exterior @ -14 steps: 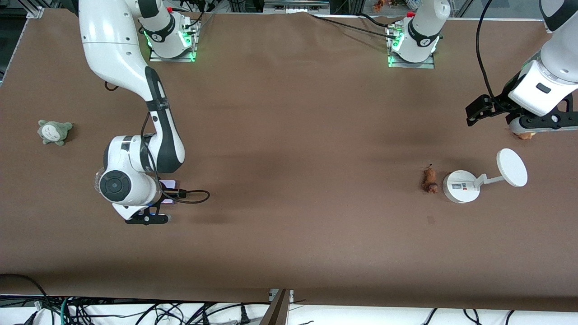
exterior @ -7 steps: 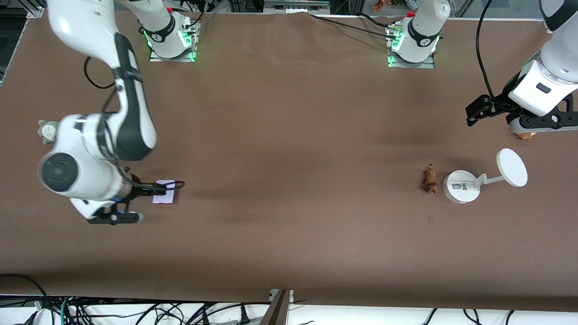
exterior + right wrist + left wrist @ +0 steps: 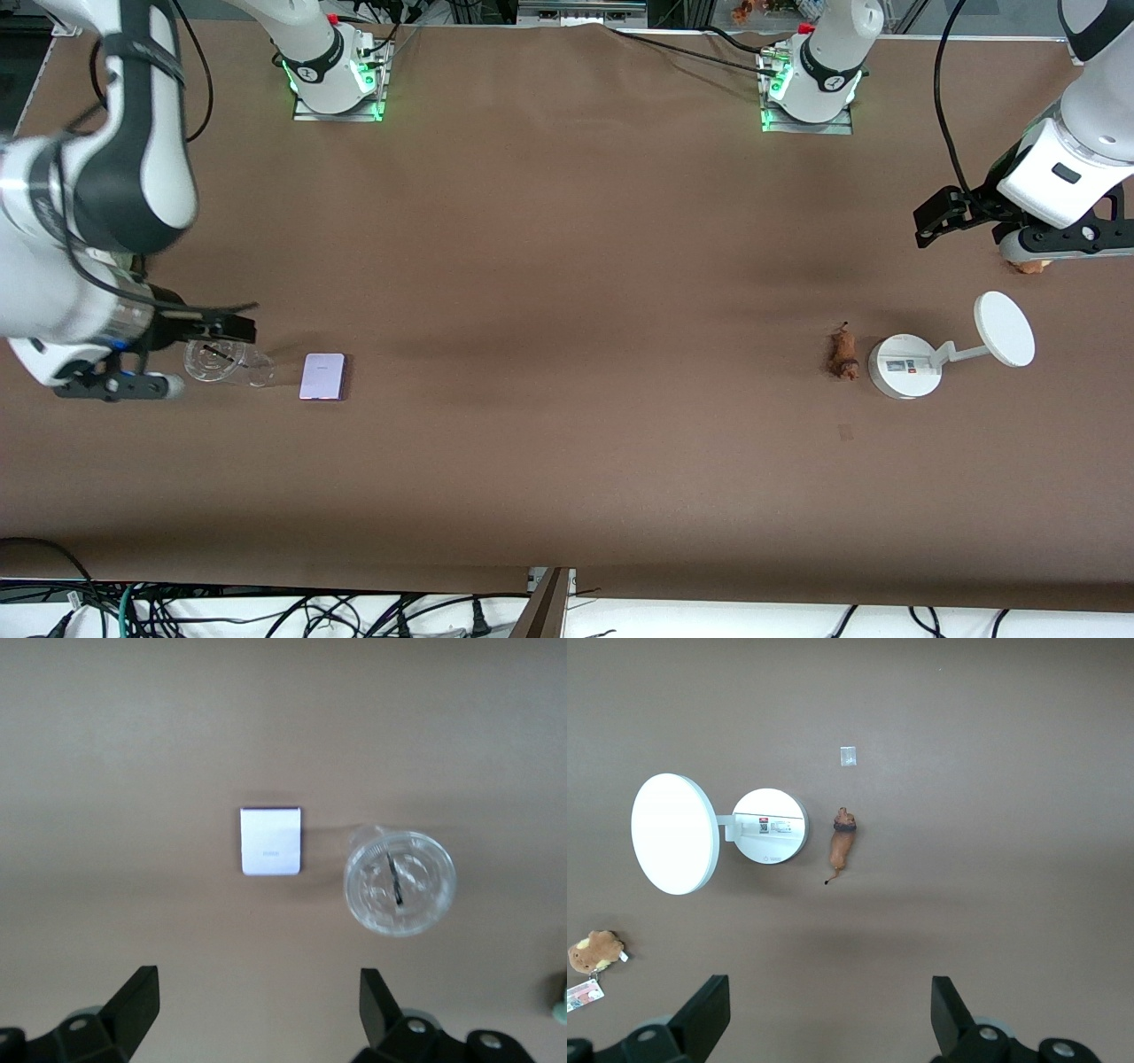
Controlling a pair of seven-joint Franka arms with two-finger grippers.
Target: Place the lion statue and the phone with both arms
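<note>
The phone [image 3: 322, 377] lies flat on the table [image 3: 567, 461] toward the right arm's end, just beside a clear cup [image 3: 216, 361]; the right gripper [image 3: 257, 1014] hangs above them, fingers spread and empty. The lion statue [image 3: 842, 354] lies toward the left arm's end beside a white stand [image 3: 905, 367]. The left gripper [image 3: 830, 1014] waits raised near that end's edge, fingers spread and empty.

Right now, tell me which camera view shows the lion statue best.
The left wrist view: the lion statue lies unobstructed, seen from above, with body and thin tail distinct, beside the white stand. The front view shows it smaller, beside the stand's base toward the left arm's end of the table. The right wrist view does not show it.
</note>
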